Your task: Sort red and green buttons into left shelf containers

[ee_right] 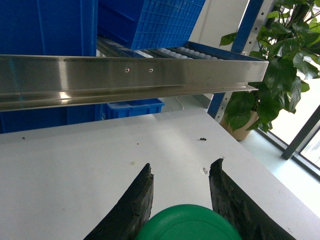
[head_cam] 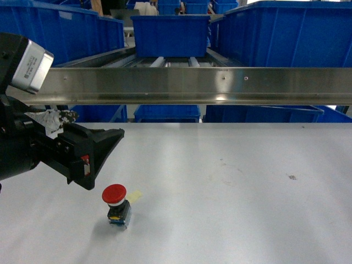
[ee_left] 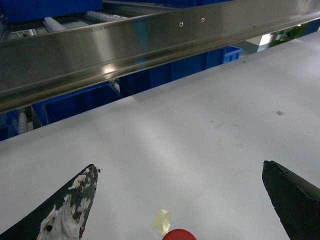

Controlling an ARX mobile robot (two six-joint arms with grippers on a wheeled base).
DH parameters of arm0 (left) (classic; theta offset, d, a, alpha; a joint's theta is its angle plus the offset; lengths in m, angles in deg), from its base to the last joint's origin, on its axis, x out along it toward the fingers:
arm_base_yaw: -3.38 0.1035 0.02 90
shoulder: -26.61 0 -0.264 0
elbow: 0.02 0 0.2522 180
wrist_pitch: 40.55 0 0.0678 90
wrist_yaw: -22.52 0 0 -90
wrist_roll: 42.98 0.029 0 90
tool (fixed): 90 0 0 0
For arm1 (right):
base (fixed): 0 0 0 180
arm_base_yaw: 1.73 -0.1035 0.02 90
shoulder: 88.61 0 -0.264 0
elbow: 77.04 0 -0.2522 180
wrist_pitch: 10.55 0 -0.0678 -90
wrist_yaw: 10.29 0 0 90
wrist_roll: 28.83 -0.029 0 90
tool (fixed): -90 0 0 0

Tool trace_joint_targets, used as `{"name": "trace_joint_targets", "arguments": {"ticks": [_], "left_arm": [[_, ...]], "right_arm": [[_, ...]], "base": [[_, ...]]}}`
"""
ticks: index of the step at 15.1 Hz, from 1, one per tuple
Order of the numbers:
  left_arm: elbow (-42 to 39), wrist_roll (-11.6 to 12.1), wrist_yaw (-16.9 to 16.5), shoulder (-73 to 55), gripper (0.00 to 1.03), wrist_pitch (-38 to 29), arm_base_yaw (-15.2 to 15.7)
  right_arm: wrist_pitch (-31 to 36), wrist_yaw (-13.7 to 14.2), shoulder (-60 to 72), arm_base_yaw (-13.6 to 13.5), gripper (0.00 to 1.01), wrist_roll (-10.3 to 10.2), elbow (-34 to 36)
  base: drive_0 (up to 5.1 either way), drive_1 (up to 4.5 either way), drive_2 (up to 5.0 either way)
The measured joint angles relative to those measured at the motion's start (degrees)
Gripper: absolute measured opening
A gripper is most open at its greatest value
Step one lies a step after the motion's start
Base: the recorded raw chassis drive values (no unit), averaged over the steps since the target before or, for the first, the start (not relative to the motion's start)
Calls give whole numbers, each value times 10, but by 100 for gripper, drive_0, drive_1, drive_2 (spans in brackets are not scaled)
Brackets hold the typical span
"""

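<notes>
On the left, the robot's left claw [head_cam: 104, 148] hangs spread wide above the white bench [head_cam: 231, 187], its worn black fingers [ee_left: 67, 207] well apart and holding nothing, still well above a red push-button switch [head_cam: 116, 203] that stands upright on the bench beside a yellowish tape scrap [head_cam: 134, 196]. Behind, the steel rail of the shelf [head_cam: 192, 85] crosses the scene, with large blue bins [head_cam: 170, 34] waiting on its rollers and more below. To the right, seen only from its own wrist camera, the right claw [ee_right: 182, 200] straddles a round green cap [ee_right: 187, 224], apparently a green button; whether it truly grips cannot be told. By the look of it, sorting is barely begun: the red button is not yet picked up, and no button is seen in a bin.
</notes>
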Motion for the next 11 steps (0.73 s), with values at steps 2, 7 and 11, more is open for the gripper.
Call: {"name": "trace_joint_targets", "arguments": {"ticks": [2,7,11], "left_arm": [[-8,15,24,-20,98,14,-12],[-13,47,75,-20,98,91,-44],[-13,68,93,-8,98,110,-36]], "right_arm": [[0,0,0,0,31,0,0],[0,0,0,0,31,0,0],[0,0,0,0,31,0,0]], "base": [[0,0,0],[0,0,0],[0,0,0]]}}
